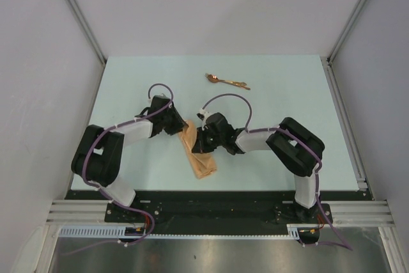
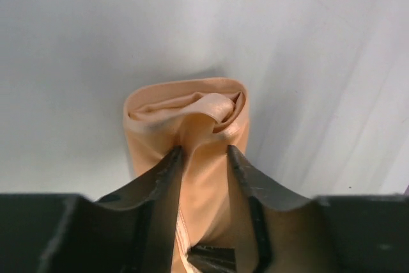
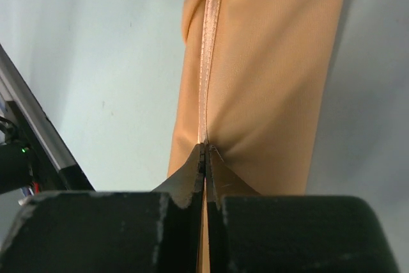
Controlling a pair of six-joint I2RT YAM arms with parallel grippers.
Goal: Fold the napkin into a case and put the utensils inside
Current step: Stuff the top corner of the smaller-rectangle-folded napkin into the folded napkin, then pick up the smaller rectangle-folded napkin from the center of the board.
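Napkin (image 1: 199,156) (image 2: 192,126) (image 3: 275,62): peach-orange cloth, plain, folded into a narrow strip. Lying on the pale table (image 1: 275,94), lower centre of the top view, between the two arms.

Long axis: upper left to lower right, close to vertical in frame; lower end near the table's bottom edge.

Appearance: stitched hem running lengthwise in the right wrist view. Far end in the left wrist view rounded, with inner layers showing like an open mouth.

Left gripper (image 1: 182,126) (image 2: 203,151): at the napkin's upper end, fingers opening around a raised ridge of cloth, touching it on both sides.

Right gripper (image 1: 199,142) (image 3: 204,148): at mid-length, reaching in from the right, jaws pinched tight on the hem.

Utensils (image 1: 227,81): copper-gold, upper centre, well apart from the napkin.
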